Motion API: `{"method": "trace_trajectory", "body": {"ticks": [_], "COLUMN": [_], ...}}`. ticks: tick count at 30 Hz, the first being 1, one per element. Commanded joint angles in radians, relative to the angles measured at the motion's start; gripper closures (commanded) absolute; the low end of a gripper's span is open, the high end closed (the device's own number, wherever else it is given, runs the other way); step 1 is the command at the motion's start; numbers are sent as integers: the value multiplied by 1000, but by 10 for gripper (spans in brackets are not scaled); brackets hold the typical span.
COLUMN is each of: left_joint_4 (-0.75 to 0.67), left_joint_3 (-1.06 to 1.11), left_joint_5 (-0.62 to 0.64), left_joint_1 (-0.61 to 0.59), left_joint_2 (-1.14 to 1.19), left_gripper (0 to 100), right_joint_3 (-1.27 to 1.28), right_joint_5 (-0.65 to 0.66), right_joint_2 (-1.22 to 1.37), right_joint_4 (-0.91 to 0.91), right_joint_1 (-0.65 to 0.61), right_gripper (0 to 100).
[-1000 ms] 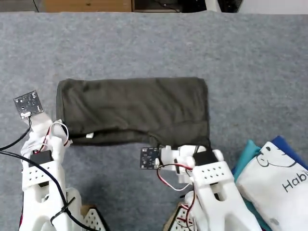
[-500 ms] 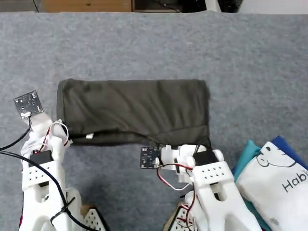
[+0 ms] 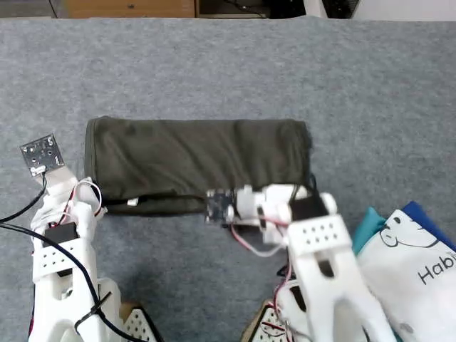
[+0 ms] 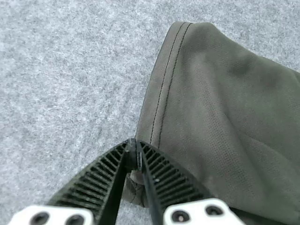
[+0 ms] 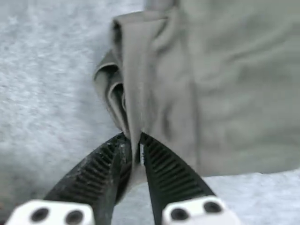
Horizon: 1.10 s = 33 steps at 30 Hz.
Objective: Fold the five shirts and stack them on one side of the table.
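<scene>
A dark olive shirt (image 3: 196, 160) lies folded into a long band across the middle of the grey table. My left gripper (image 4: 136, 158) is shut on the shirt's near left corner (image 4: 140, 183), and the hemmed edge (image 4: 161, 89) runs away from the fingers. In the high view the left gripper (image 3: 91, 194) sits at the band's near left corner. My right gripper (image 5: 135, 149) is shut on bunched layers of the shirt (image 5: 154, 79) at its near right corner. From above, the right arm (image 3: 299, 214) covers that corner.
A stack of folded shirts (image 3: 406, 267), white on top with teal and blue under it, lies at the near right of the table. Grey carpet-like table surface (image 3: 214, 64) stretches beyond the olive shirt. A wooden cabinet edge (image 3: 128, 7) shows past the far edge.
The right arm has moved forward, away from the near edge, carrying the shirt's near right corner over the band. The band's near edge there has narrowed. The left arm has kept still.
</scene>
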Motion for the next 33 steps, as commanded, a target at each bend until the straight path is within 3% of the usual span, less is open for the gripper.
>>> {"method": "trace_trajectory", "body": {"ticks": [1, 14, 25, 27, 33], "left_joint_4": [-23, -23, -23, -23, -23], "left_joint_3": [-3, -3, -2, -2, -2], "left_joint_5": [9, 9, -18, -18, -20], "left_joint_1": [-3, -3, 23, 23, 23], "left_joint_2": [-16, -16, -16, -16, -16], "left_gripper": [981, 981, 980, 980, 980], "right_joint_3": [-246, -974, -1182, -1190, -1191], "right_joint_5": [11, 48, 48, 48, 40], "right_joint_2": [194, 862, 1092, 1110, 1101], "right_joint_4": [-2, 77, 49, 8, 6], "right_joint_1": [39, 47, -2, 2, 31], "right_gripper": [994, 994, 993, 958, 717]}}
